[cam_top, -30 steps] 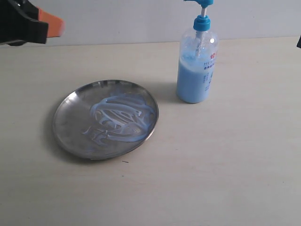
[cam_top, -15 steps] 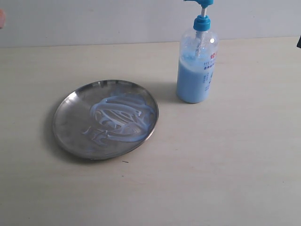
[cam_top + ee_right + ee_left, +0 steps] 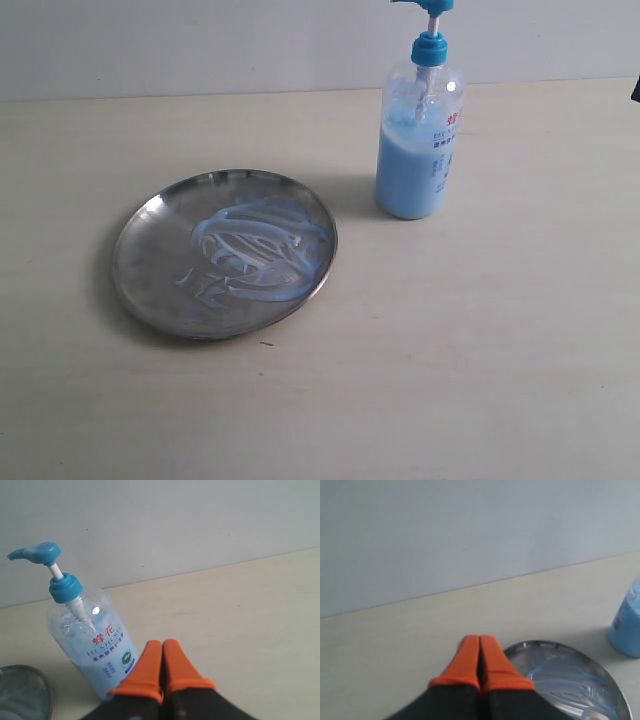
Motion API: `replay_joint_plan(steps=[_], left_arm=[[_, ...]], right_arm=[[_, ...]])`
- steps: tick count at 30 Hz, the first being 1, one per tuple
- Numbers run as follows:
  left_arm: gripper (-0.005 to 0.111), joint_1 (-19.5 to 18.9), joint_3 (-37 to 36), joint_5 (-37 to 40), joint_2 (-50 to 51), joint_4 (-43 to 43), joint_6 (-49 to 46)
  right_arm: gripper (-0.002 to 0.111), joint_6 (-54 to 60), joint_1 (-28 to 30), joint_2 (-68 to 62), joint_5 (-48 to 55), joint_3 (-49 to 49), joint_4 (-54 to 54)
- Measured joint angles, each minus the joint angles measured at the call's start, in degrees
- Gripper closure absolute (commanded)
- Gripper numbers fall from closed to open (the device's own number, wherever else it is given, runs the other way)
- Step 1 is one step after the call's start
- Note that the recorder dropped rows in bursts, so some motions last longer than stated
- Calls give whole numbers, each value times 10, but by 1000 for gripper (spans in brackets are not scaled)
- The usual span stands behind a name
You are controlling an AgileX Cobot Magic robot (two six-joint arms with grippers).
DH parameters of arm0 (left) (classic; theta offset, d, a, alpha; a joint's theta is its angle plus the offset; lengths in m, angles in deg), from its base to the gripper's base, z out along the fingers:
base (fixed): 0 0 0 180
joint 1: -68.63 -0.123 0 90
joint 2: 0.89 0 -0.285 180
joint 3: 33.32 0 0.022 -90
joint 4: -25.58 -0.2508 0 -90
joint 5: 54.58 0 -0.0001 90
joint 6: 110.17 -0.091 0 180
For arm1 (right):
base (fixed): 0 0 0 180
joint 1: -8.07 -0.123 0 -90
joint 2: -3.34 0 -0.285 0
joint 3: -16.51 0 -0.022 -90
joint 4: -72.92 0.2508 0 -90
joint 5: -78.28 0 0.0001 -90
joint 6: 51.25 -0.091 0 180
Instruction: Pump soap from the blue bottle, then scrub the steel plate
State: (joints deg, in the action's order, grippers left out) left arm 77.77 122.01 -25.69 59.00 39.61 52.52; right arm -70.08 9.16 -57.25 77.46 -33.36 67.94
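The steel plate (image 3: 224,252) lies on the table left of centre, its middle covered in whitish-blue swirls of soap (image 3: 258,250). The blue bottle (image 3: 419,135) stands upright behind and to the right of it, holding light-blue liquid under a blue pump head. Neither gripper shows in the exterior view. In the left wrist view my left gripper (image 3: 480,641) is shut and empty, its orange fingertips beside the steel plate (image 3: 570,680) rim. In the right wrist view my right gripper (image 3: 162,645) is shut and empty, just beside the blue bottle (image 3: 92,645).
A pale wooden table (image 3: 480,340) carries both things, and a plain light wall (image 3: 250,40) runs behind it. A dark sliver (image 3: 636,88) sits at the right edge of the exterior view.
The left gripper, seen at the upper left of the exterior view a second ago, has drawn away to the left and out of that view. Plate, soap and bottle have not moved.
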Motion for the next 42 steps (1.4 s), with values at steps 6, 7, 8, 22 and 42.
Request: replay_joint_plan(steps=[6, 7, 8, 22, 42], left_arm=[[107, -23, -78, -46, -100, -1, 2], [107, -26, -99, -66, -120, -1, 2], [107, -28, -121, -85, -136, -1, 2], [107, -49, -384, -217, -359, -1, 29], [107, -49, -524, -123, -518, -11, 21]], right_arm=[[108, 0, 0, 0, 0, 0, 0], [108, 0, 0, 0, 0, 0, 0], [108, 0, 0, 0, 0, 0, 0], [108, 0, 0, 0, 0, 0, 0], [108, 0, 0, 0, 0, 0, 0]])
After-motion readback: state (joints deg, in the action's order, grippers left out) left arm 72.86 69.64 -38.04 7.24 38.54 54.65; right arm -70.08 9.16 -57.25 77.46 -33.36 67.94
